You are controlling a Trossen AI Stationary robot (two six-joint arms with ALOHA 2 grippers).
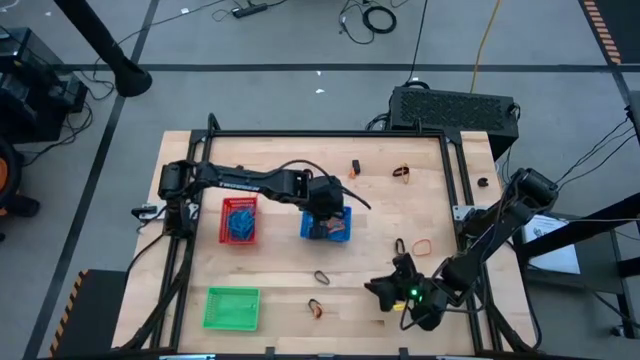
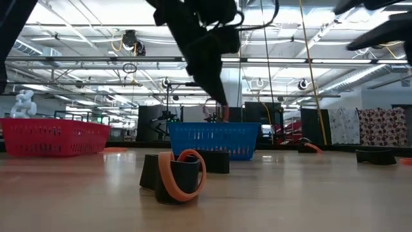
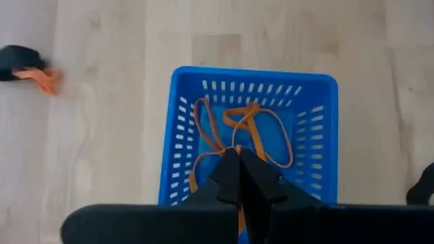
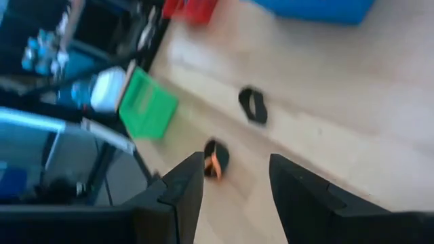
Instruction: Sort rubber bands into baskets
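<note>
Sorting is partly done: left gripper (image 3: pixel 239 177), fingers together, hangs over blue basket (image 3: pixel 317 129) holding orange bands (image 3: pixel 261 129); right gripper (image 4: pixel 234 177) is apart, several bands (image 1: pixel 423 244) remain on table (image 1: pixel 280 270)

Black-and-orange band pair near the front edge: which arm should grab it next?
Right, probably. The right gripper hovers open near that pair, which shows just past its fingers in the wrist view. The left gripper is shut on an orange band over the blue basket.
</note>
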